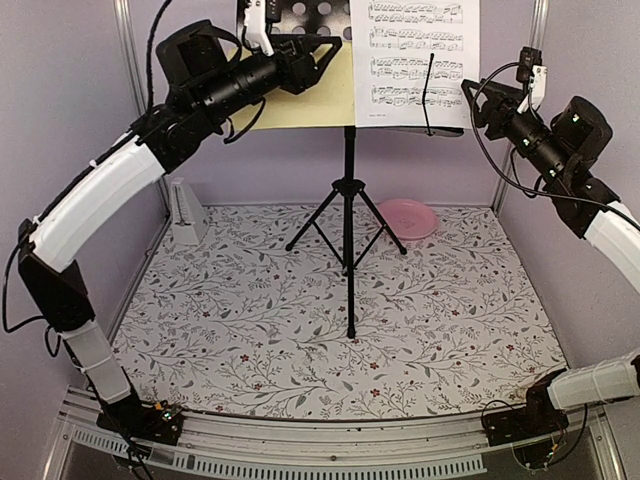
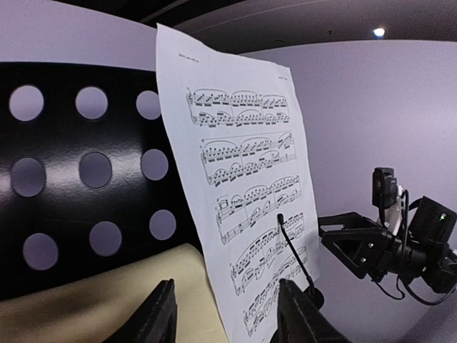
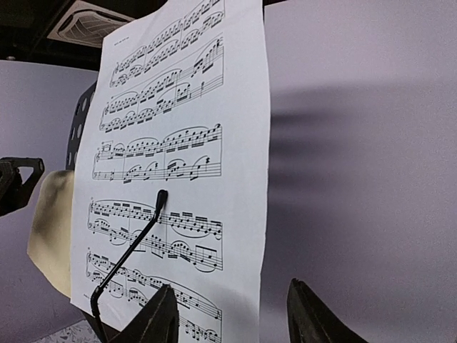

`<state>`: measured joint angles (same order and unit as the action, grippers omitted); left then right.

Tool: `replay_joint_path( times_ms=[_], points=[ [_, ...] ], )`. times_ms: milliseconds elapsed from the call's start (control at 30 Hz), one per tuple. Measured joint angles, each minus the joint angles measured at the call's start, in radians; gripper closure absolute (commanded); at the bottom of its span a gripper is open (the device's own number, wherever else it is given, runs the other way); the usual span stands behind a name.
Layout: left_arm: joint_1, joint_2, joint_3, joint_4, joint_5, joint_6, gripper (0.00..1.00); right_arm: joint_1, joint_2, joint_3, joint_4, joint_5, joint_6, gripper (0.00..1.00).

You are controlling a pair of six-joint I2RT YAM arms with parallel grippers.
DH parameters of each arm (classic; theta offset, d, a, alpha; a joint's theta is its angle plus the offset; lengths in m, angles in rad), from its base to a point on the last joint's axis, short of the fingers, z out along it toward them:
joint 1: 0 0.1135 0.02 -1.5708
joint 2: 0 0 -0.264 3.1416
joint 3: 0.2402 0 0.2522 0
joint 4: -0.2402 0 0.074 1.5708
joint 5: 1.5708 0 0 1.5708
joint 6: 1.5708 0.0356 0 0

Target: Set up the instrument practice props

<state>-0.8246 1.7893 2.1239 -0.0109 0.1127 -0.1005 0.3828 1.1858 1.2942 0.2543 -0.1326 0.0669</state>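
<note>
The black perforated music stand [image 1: 349,200] stands on tripod legs mid-table. On its desk [image 2: 71,179] sit a yellowish page [image 1: 300,105] on the left and a white sheet-music page [image 1: 415,60] on the right. A thin black retainer wire [image 3: 136,239] lies across the white page [image 3: 178,143]. My left gripper [image 1: 332,50] hovers open before the seam between the pages, its fingers [image 2: 161,314] clear of the paper [image 2: 243,164]. My right gripper [image 1: 472,100] is open just off the white page's right edge, holding nothing. The pale-grey pyramid metronome [image 1: 186,210] stands at the far left.
A pink round plate [image 1: 407,217] lies behind the stand's right leg. The enclosure's metal posts [image 1: 135,90] and lilac walls close in the back and sides. Both arms reach high, level with the stand's desk.
</note>
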Motion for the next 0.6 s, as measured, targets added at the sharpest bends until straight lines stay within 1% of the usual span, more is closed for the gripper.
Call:
replay_joint_path(
  times_ms=[67, 200, 267, 400, 500, 600],
  points=[
    [0.0, -0.089, -0.092, 0.009, -0.021, 0.0, 0.46, -0.001, -0.007, -0.002, 0.0, 0.001, -0.001, 0.43],
    [0.0, -0.29, -0.327, 0.06, -0.07, -0.015, 0.4, -0.002, -0.035, -0.017, -0.002, 0.003, 0.001, 0.39],
    [0.0, -0.38, -0.447, 0.089, -0.102, -0.032, 0.39, -0.002, -0.05, -0.023, -0.001, 0.003, 0.001, 0.38],
    [0.0, -0.492, -0.632, 0.114, -0.176, -0.066, 0.4, -0.002, -0.07, -0.029, 0.0, 0.009, 0.003, 0.38],
    [0.0, -0.537, -0.75, 0.112, -0.225, -0.092, 0.42, -0.002, -0.071, -0.031, -0.002, 0.015, 0.003, 0.38],
    [-0.001, -0.578, -0.864, 0.116, -0.24, -0.114, 0.45, -0.002, -0.071, -0.034, -0.005, 0.019, 0.003, 0.38]
  ],
)
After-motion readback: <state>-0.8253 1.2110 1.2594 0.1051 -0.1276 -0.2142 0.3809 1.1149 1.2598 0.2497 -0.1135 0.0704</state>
